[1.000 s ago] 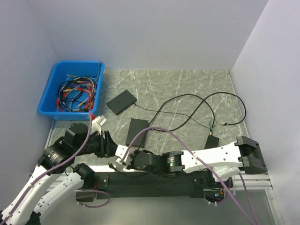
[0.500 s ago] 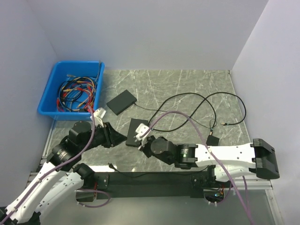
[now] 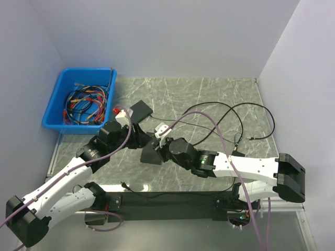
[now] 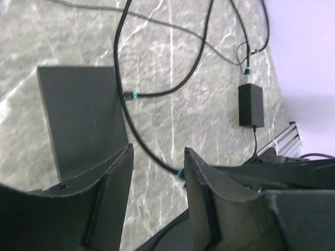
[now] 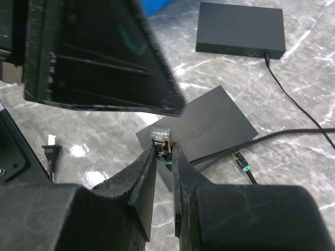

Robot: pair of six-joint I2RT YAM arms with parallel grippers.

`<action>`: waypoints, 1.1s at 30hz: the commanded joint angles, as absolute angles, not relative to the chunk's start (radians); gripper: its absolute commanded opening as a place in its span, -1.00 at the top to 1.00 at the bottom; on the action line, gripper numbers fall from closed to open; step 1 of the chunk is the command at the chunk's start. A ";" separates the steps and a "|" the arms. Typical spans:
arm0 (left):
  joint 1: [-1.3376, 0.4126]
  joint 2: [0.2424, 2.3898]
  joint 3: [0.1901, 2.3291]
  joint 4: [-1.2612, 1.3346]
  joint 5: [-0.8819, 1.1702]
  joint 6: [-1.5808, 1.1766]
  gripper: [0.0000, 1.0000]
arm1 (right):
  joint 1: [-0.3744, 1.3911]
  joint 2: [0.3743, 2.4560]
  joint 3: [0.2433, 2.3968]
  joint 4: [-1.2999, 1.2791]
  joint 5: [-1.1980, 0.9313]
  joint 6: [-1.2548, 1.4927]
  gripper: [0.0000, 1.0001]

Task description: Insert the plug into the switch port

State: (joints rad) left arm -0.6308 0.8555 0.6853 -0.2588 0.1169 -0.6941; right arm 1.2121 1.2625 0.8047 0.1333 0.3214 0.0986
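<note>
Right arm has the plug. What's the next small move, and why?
Likely ease the right end effector forward, bringing the plug tip first toward the far switch. The plug is pinched in its fingers, touching nothing else, and the switch's port face is turned away from that wrist camera. Steer around the left end effector, which hangs open and empty nearby.
</note>
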 commanded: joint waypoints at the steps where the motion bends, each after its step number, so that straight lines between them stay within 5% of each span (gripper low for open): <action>1: -0.643 0.841 0.721 -0.137 0.097 -0.649 0.03 | 1.197 1.287 0.870 0.179 0.291 0.100 1.00; 26: -0.683 0.761 0.635 -0.126 0.057 -0.658 0.06 | 1.158 1.353 0.950 0.181 0.233 0.127 1.00; 33: -0.704 0.779 0.621 -0.126 0.034 -0.660 0.40 | 1.158 1.319 0.924 0.210 0.245 0.146 1.00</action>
